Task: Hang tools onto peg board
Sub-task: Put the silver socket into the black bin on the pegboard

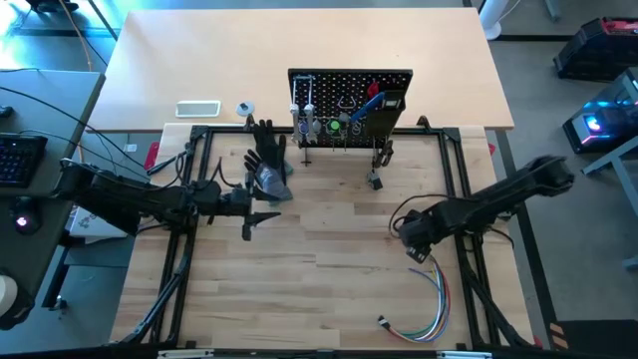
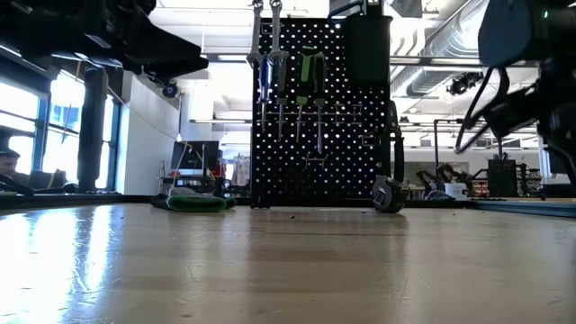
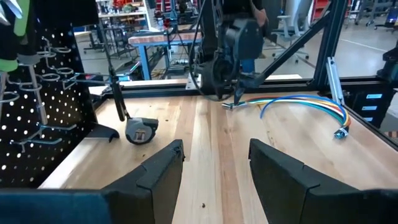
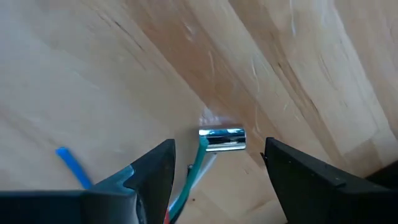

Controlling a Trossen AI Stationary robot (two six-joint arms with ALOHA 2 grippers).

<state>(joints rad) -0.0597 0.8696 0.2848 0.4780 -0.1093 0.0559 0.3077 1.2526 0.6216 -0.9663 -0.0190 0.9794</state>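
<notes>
From above, the peg board [image 1: 349, 108] stands at the far edge of the wooden table [image 1: 319, 289], with several tools [image 1: 334, 127] already hanging on its hooks. The left gripper [image 1: 261, 211] hovers near the left side of the board, beside a black glove [image 1: 267, 160]. The right gripper [image 1: 417, 249] points down at the near right part of the table, over one end of a bundle of wires [image 1: 429, 299].

At table height, the board carries a green-handled tool [image 2: 310, 76] and a bin [image 2: 367, 45]; a small tape measure [image 2: 388, 195] lies at its foot.

The left wrist view shows its fingers [image 3: 158, 174] spread and empty, probably waiting.

The right wrist view shows the fingers [image 4: 152, 171] wide apart, holding nothing, with a silver plug [image 4: 222, 139] of the wires between them on the wood.
</notes>
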